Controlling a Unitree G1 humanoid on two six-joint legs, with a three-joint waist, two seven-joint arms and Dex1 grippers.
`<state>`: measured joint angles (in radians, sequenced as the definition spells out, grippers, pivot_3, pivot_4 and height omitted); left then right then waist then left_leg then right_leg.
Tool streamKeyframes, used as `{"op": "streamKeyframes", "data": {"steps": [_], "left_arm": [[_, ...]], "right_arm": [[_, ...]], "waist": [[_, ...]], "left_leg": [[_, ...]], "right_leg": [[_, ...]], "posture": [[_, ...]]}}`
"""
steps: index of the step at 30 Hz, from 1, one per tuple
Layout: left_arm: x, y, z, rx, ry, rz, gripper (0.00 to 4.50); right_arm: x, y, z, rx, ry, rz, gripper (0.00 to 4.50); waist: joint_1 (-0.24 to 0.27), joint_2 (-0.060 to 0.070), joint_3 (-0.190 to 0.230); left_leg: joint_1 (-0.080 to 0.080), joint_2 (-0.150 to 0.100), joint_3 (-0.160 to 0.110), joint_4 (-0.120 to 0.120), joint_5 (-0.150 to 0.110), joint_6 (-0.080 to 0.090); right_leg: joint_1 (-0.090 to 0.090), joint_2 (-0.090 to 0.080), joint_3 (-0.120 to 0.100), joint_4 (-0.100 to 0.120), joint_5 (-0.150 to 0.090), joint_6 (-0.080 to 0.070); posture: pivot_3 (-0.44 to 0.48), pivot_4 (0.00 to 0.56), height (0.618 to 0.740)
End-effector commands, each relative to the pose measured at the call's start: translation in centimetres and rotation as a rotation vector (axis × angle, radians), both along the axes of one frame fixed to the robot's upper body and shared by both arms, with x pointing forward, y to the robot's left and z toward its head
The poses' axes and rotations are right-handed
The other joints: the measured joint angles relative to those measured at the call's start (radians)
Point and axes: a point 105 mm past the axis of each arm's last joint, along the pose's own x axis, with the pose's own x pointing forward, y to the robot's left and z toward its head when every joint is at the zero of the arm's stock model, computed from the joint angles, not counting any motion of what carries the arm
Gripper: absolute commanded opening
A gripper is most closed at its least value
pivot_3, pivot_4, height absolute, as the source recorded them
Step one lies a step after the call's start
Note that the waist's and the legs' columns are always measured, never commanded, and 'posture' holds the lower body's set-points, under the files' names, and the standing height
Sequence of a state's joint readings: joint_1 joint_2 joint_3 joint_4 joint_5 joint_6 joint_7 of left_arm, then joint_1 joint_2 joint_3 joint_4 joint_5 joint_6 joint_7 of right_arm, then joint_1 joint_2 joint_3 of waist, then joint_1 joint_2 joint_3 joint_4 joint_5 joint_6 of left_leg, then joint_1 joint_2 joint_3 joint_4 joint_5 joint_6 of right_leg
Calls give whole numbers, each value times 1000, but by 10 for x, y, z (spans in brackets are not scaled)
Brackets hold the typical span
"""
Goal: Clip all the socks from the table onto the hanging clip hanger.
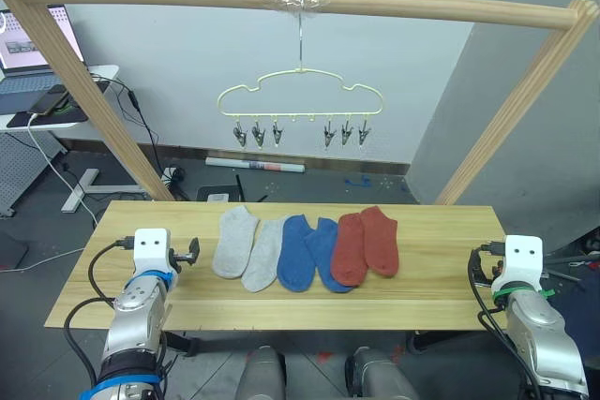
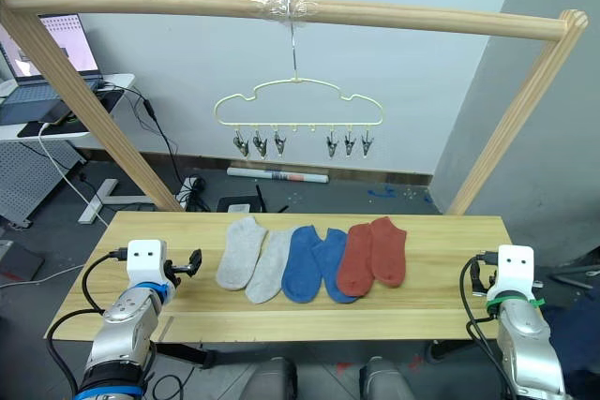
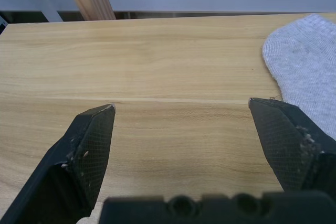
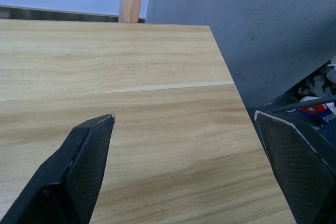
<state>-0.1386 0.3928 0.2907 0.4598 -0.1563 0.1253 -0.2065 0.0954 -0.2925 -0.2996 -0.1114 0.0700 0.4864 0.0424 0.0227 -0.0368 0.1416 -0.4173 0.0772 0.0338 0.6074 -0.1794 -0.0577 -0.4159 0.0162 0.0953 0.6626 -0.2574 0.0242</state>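
While all six socks (image 1: 305, 248) lie in an overlapping row mid-table (image 1: 431, 302) and the clip hanger (image 1: 300, 100) hangs bare above and behind them, we hold our left gripper (image 3: 181, 109) with fingers spread wide just beside the outer grey sock (image 1: 233, 240), and our right gripper (image 4: 184, 115) equally spread over the table's far corner. Because neighbours overlap, we could drag two socks up together, and the lightly hung hanger may swing as we press a clip.

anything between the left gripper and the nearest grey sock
Nothing visible does. The left gripper is open over bare table, and the nearest grey sock lies just beyond one fingertip with only wood between. The clip hanger hangs above the row of socks.
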Motion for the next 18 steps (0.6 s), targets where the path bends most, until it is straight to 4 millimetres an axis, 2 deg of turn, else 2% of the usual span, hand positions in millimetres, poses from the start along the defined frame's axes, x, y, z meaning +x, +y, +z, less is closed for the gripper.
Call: {"op": "streamKeyframes", "data": {"steps": [1, 6, 18], "left_arm": [[1, 7, 14, 39, -33, 5, 4483], [0, 17, 14, 72, -32, 64, 4483], [-1, 13, 23, 22, -69, 40, 4483]], "right_arm": [[6, -3, 12, -5, -47, 9, 4500], [14, -4, 14, -16, -56, 15, 4500], [13, 1, 15, -6, -62, 20, 4500]], "waist": [[0, 0, 0], [0, 0, 0], [0, -1, 1]], "left_leg": [[0, 0, 0, 0, 0, 0], [0, 0, 0, 0, 0, 0], [-1, 0, 0, 0, -1, 0]], "right_leg": [[0, 0, 0, 0, 0, 0], [0, 0, 0, 0, 0, 0], [-2, 0, 0, 0, 0, 0]], "posture": [[143, 143, 740], [143, 132, 740], [158, 160, 740]]}}
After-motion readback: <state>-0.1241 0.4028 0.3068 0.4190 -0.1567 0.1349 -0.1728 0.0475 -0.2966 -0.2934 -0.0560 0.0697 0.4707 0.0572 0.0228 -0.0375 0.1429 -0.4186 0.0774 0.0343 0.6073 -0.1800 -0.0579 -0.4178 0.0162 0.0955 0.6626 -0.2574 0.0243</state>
